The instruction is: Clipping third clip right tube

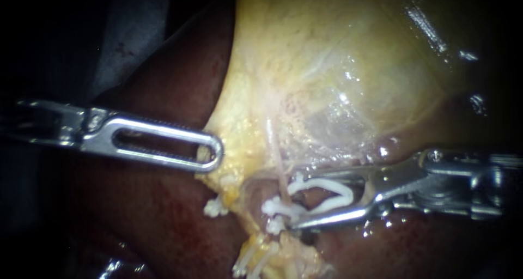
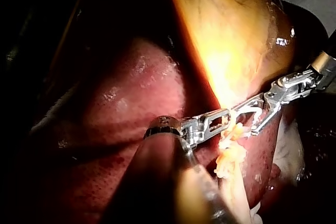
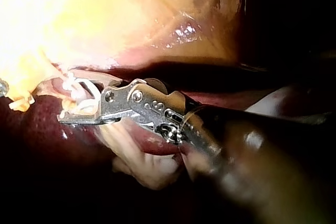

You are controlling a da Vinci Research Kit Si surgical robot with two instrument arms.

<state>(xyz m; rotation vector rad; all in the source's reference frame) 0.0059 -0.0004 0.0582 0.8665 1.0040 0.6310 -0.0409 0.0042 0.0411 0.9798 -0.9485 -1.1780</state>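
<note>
The left instrument (image 1: 212, 152) reaches in nearly level from the left, dipping slightly toward its tip. Its slotted claw is closed on the yellow lower edge of the gallbladder (image 1: 327, 66), and tissue shows through the slot at the tip. The right instrument (image 1: 296, 200) comes in level from the right with its claw pointing left. The two halves of the claw stand narrowly apart and carry an open clip (image 1: 327, 187), white, touching it from both sides. The right tube (image 1: 279, 170), a thin pale strand, runs down from the gallbladder to the mouth of that clip. I cannot tell whether the clip already reaches around it. Closed clips (image 1: 272, 209) sit on the tube just below, touching the claw's lower tip. Dark red liver (image 1: 152, 219) lies beneath.
</note>
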